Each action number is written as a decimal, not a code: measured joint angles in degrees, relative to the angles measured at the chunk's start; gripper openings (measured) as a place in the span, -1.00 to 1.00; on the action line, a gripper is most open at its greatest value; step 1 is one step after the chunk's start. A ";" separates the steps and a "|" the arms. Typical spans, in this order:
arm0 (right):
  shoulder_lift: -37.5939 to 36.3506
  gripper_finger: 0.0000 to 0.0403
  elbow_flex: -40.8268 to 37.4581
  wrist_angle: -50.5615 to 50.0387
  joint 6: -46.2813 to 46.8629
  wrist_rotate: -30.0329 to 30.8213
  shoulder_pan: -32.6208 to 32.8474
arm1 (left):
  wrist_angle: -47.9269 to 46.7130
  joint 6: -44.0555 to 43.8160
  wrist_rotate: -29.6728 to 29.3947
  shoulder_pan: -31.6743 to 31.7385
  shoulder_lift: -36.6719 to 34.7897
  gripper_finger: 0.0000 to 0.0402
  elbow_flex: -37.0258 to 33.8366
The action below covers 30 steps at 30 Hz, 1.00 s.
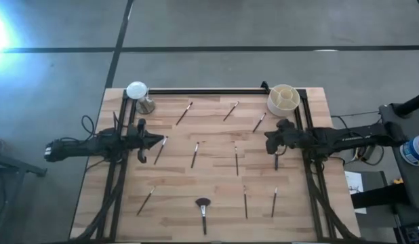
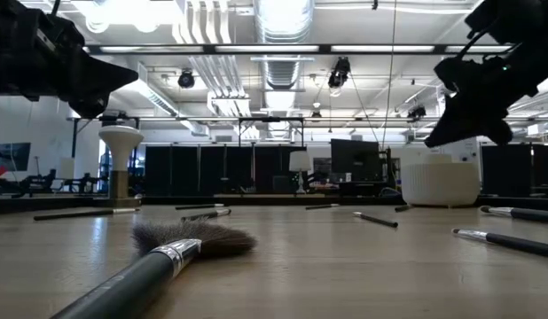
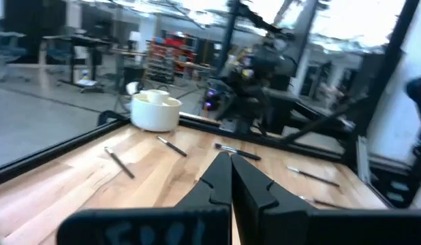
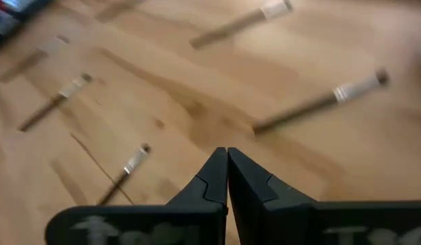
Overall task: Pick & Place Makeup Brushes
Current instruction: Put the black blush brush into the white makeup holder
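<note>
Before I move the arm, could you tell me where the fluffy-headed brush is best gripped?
Grip the fluffy-headed brush mid-handle, coming straight down from above with jaws across its thin handle. It lies flat on the table, and the soft head would probably deform.

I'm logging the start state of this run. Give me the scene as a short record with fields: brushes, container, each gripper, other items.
brushes: about eleven makeup brushes lying scattered flat on the wooden table; none held
fluffy brush: fluffy-headed brush at the near edge, head toward the table's middle
container: white divided cup at the far right corner, no brush seen in it
left gripper: left gripper shut, empty, above the table's left side
right gripper: right gripper shut, empty, above the right side
other: white-topped stand at the far left corner
</note>
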 joint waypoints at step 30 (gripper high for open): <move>19.79 -0.20 6.37 -24.77 40.75 -10.11 -1.72 | 6.31 10.01 -4.35 0.04 0.55 -1.00 0.17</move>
